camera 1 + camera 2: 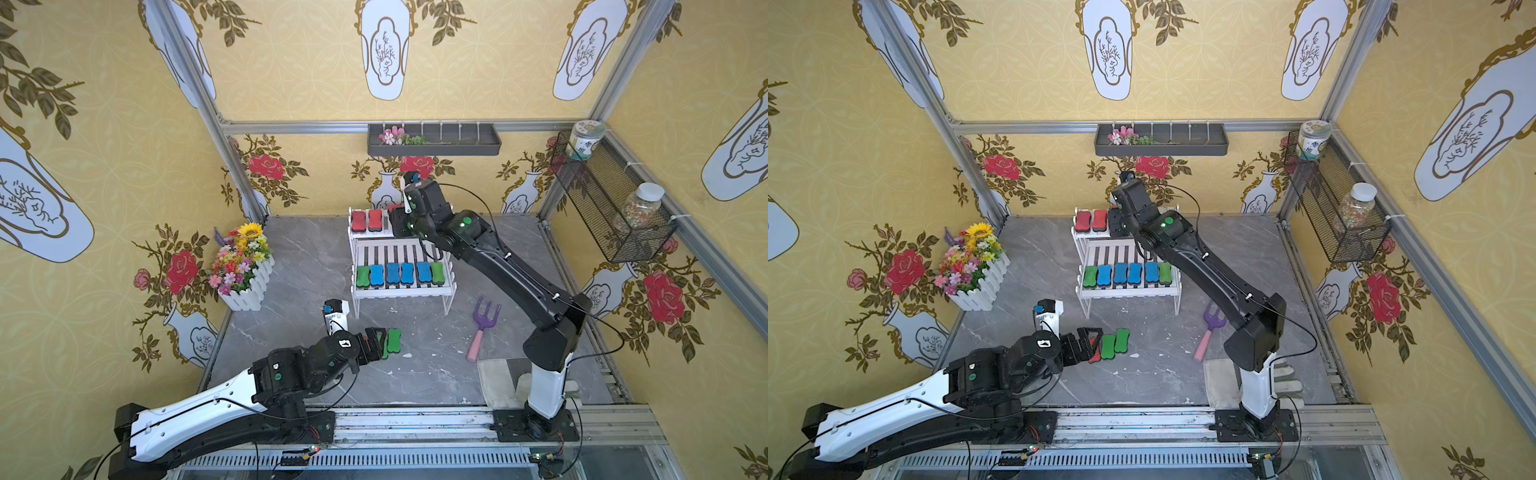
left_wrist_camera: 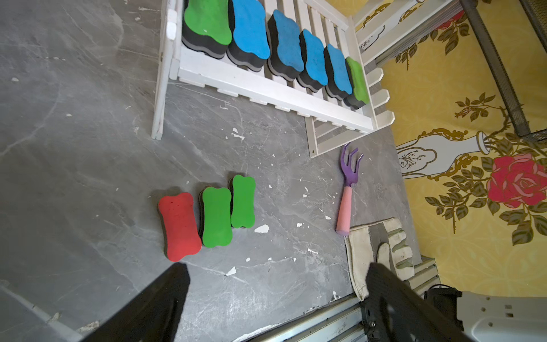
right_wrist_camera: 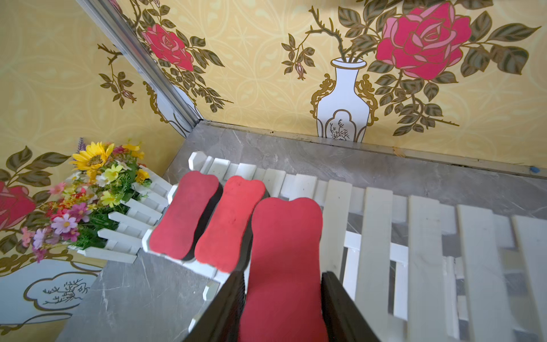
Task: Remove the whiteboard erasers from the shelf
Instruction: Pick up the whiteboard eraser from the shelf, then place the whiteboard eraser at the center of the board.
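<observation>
The right gripper (image 3: pixel 282 275) is pinching the nearest red eraser (image 3: pixel 284 237) by its sides on the upper tier of the shelf (image 3: pixel 376 237), with one jaw wedging in beside the red pair (image 3: pixel 231 222) next to it. I'm worrying that lifting from here is going to drag the closer neighbour along or tip it off the front edge, since the two look to be touching. The soft foam could also be squirming out of the hold. The eraser is looking bone-shaped and waisted, its red top a little scuffed. Six more (image 1: pixel 392 274), green and blue, are lying on the lower tier. Three others (image 2: pixel 216 216) are resting on the table (image 2: pixel 88 148), just by the left gripper (image 2: pixel 275 266), which is gaping wide and carrying nothing.
</observation>
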{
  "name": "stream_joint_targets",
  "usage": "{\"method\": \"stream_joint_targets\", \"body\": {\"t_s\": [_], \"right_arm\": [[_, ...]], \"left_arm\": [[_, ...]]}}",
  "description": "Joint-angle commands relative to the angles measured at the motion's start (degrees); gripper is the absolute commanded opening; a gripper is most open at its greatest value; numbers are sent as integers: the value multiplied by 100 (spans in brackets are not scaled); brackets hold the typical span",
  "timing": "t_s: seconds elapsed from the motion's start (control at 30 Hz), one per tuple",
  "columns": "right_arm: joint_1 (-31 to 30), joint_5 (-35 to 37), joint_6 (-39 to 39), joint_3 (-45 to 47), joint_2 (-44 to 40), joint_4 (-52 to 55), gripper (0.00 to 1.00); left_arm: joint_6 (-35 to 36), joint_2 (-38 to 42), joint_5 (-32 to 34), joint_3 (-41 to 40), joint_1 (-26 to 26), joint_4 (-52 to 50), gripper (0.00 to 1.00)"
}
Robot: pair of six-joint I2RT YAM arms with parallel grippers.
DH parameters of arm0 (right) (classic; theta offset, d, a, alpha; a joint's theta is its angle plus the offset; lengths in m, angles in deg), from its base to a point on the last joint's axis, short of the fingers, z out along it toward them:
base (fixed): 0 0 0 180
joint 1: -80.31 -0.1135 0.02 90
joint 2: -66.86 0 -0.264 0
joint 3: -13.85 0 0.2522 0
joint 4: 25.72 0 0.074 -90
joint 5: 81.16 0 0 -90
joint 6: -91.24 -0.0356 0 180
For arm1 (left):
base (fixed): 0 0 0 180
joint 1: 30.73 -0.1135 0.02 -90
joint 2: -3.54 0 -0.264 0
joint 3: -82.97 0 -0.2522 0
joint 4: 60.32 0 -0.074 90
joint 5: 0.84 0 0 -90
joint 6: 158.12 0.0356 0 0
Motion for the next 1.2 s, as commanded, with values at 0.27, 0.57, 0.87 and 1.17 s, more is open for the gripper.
{"method": "stream_joint_targets", "body": {"t_s": [0.27, 0.57, 0.87, 1.17], "right_arm": [[-1141, 438, -751, 3979, -2848, -1442, 45], [-2989, 1966, -1846, 6184, -3876, -1409, 45], [-3168, 2399, -2763, 7527, -2684, -2912, 44], [-2809, 2453, -2708, 7537, -1635, -3805, 44]], "left_arm": [[-303, 184, 544, 160, -11, -465, 99], [-363, 246, 791, 424, -27, -707, 99], [-412, 138, 926, 638, -27, -896, 100], [-436, 110, 856, 686, -27, -965, 100]]}}
